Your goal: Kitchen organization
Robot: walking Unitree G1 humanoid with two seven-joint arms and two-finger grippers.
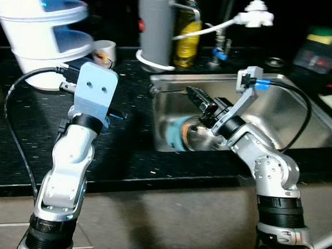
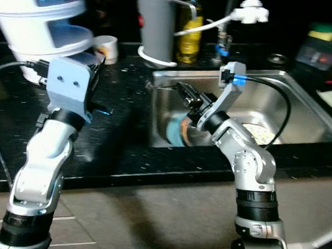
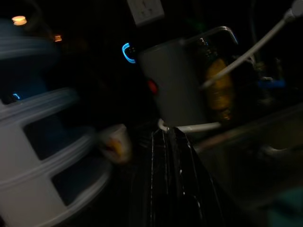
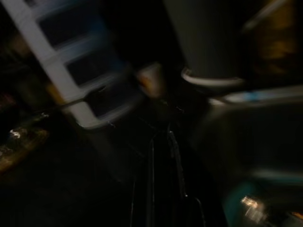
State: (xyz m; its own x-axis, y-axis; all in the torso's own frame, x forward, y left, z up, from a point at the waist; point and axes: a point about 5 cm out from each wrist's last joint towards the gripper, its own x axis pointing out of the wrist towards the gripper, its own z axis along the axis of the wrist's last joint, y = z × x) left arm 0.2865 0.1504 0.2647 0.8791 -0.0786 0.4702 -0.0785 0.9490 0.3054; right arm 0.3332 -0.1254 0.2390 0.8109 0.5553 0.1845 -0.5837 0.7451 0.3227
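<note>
the dark speckled surface (image 1: 126,156) runs across the scene, with a steel sink (image 1: 298,116) sunk into it on the robot's right. at the far left of the surface stands a white tiered rack (image 1: 43,36) with blue shelves. behind the sink's far left corner stands a tall grey canister (image 1: 155,30) on a white ring base, with a yellow bottle (image 1: 187,40) just beside it and a white hose (image 1: 214,24) running past to a white faucet head (image 1: 258,15). a small white mug (image 1: 104,53) with a printed picture sits between the rack and the canister.

inside the sink, against its left wall, lies a round metal bowl with a teal dish beside it. the right hand (image 1: 202,104) is held level over the sink, above that bowl; its fingers look close together, and they do not touch the bowl. the left hand (image 3: 168,156) is raised over the surface left of the sink, pointing toward the canister, its two fingers nearly together and holding nothing.
</note>
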